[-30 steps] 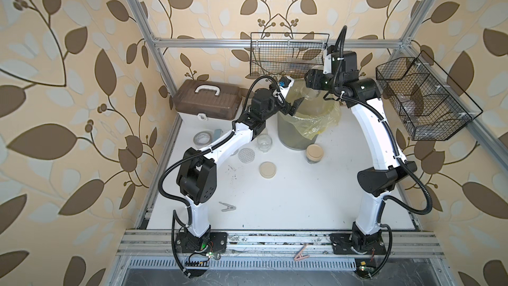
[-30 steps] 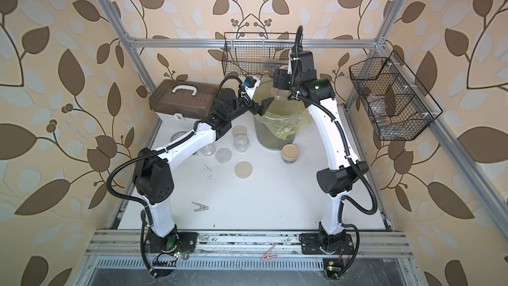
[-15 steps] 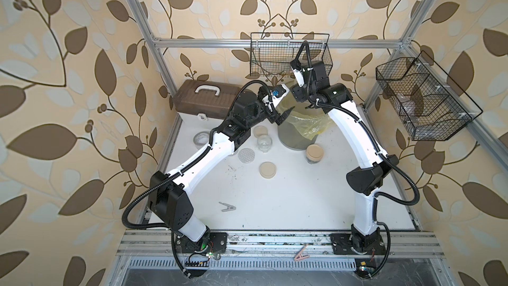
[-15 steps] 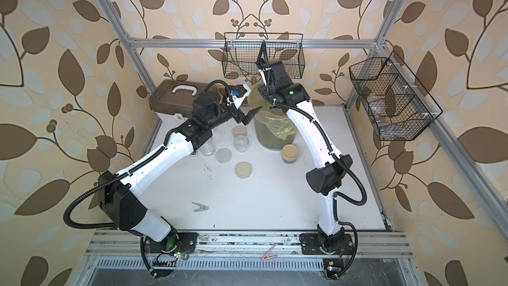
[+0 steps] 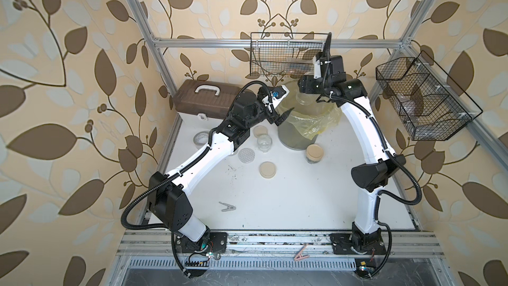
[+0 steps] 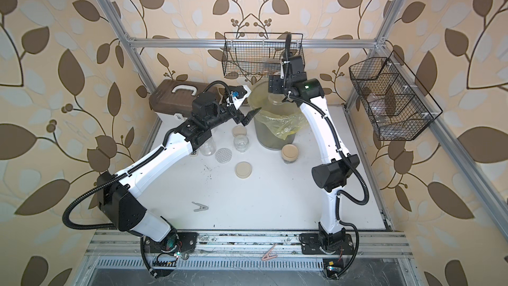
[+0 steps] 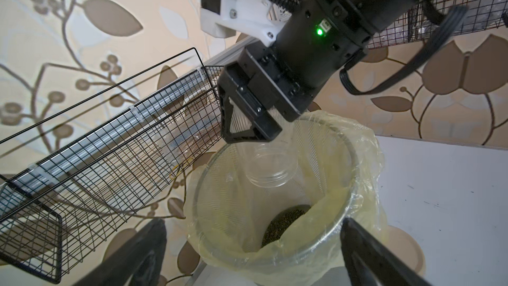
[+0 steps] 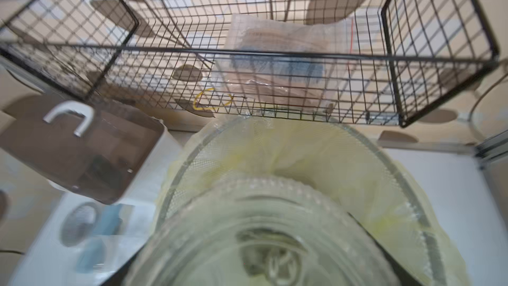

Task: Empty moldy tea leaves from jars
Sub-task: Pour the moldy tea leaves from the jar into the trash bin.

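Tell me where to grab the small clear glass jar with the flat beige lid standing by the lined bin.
Take the small clear glass jar by its round glass wall, under the flat beige lid. It stands upright with the grey yellow-lined bin close behind it, so coming level from the open front, straddling the wall, looks safest.

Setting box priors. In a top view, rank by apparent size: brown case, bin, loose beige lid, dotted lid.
1. bin, rim nearer the camera.
2. brown case, partly hidden.
3. beige lid and dotted lid: look alike, not ranked.
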